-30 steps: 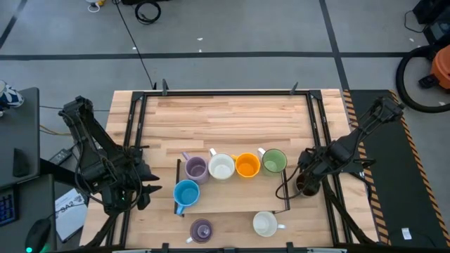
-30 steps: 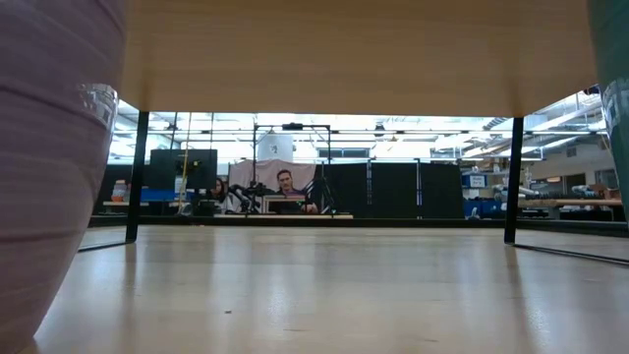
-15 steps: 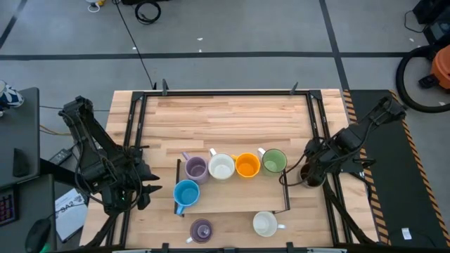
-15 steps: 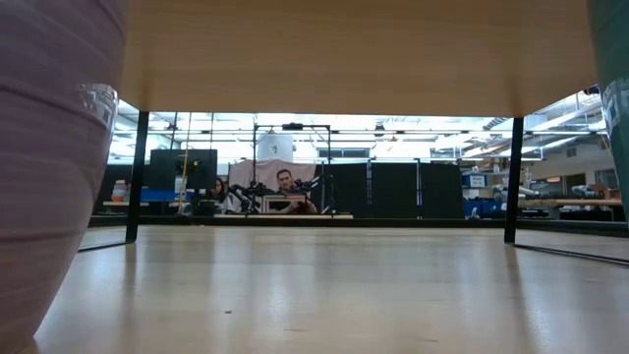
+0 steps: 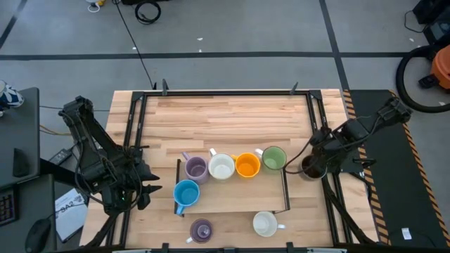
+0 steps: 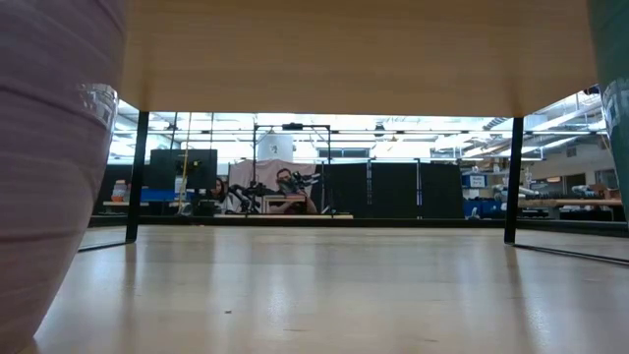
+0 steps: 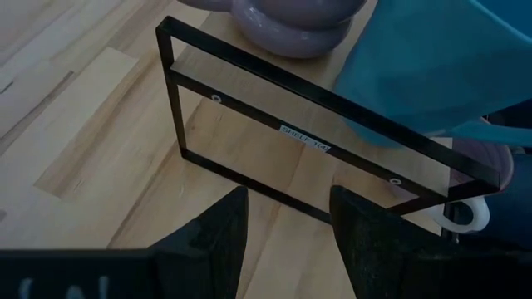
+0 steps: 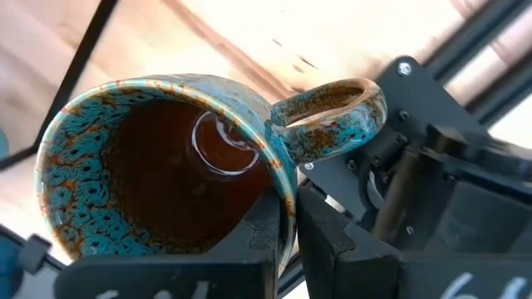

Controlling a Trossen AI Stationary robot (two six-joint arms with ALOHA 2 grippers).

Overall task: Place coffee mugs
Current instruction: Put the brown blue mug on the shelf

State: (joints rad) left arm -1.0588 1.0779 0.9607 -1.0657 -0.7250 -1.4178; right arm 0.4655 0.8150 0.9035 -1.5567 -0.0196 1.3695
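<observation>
High view: the right gripper carries the dark brown glazed mug beside the small wooden shelf, next to the green mug; judged step: transport, then lowering into the row. The left gripper waits, fingers spread.

Right wrist view: fingers pinch the mug's wall.

Low view: neither gripper appears.

Open tabletop behind the mug row, black frame posts alongside
</observation>
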